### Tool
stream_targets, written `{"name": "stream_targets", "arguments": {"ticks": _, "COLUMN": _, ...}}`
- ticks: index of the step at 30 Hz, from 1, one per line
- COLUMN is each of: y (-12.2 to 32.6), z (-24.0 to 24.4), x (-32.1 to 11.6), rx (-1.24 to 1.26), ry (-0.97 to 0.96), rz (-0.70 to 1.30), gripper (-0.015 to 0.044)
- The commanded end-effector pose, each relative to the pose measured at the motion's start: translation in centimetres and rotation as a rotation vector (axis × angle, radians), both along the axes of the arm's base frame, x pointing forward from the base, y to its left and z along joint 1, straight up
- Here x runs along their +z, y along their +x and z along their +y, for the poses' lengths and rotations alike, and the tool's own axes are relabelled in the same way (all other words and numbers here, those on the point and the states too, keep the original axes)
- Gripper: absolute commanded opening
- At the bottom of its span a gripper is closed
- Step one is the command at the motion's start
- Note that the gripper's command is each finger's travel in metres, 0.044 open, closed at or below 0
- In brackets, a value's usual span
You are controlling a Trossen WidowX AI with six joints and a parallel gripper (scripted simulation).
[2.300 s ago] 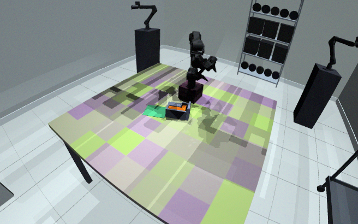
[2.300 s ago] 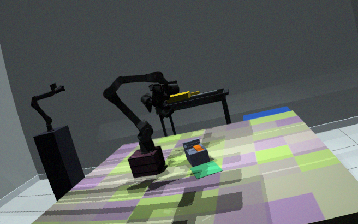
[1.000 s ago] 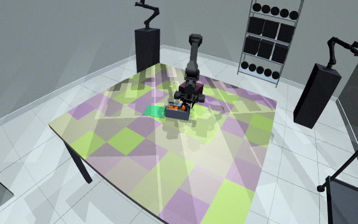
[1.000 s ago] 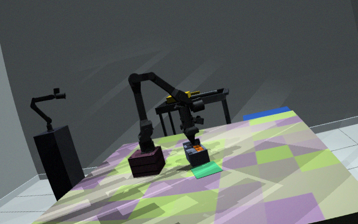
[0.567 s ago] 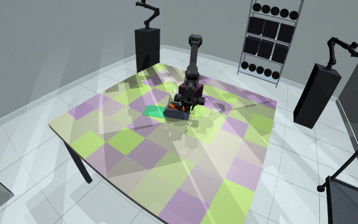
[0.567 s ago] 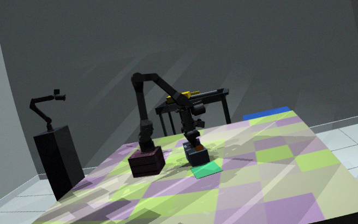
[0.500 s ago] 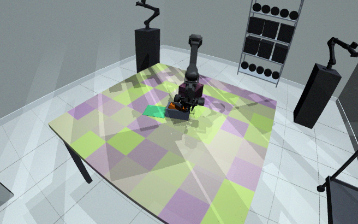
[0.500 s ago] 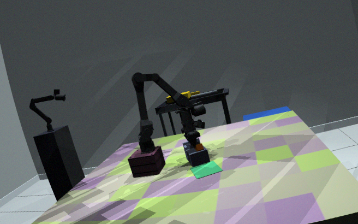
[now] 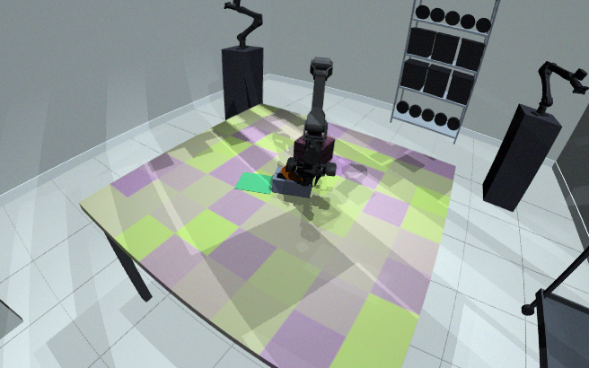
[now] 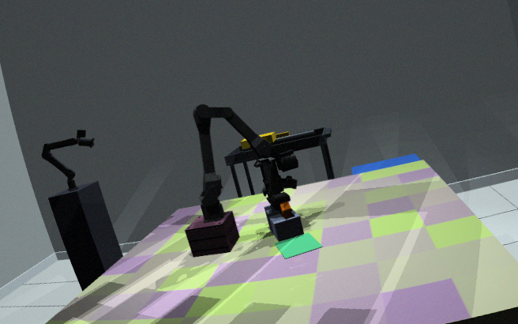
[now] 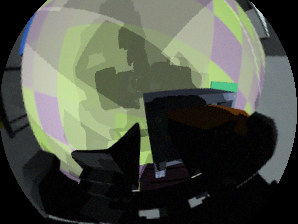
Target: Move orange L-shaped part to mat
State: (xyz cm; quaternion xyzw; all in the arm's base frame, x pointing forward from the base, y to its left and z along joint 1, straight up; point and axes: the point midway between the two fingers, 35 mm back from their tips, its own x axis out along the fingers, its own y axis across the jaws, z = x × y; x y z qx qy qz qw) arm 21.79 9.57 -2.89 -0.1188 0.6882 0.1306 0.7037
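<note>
Checkered tabletop (image 9: 287, 269) (image 10: 347, 253) (image 11: 72, 55), orange part (image 9: 292, 173) (image 10: 285, 209) (image 11: 200, 116) seemingly tilted.

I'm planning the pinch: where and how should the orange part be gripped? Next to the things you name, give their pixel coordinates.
Probably by the raised end of the orange part (image 9: 289, 174) (image 10: 285, 209) (image 11: 205, 116), nearest the green mat (image 9: 253, 183) (image 10: 298, 246) (image 11: 223, 86), from above, jaws astride its sides: that end tilts up above the grey tray's (image 9: 292, 188) (image 10: 290, 228) rim.
</note>
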Motion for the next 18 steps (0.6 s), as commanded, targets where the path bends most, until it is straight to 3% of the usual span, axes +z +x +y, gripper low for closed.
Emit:
{"name": "stream_targets", "arguments": {"ticks": 1, "y": -0.1, "z": -0.3, "x": -0.2, "rx": -0.008, "ry": -0.012, "rz": 0.002, "gripper": 0.0180}}
{"name": "stream_targets", "arguments": {"ticks": 18, "y": -0.3, "z": 0.8, "x": 2.0, "rx": -0.008, "ry": -0.011, "rz": 0.002, "gripper": 0.0180}}
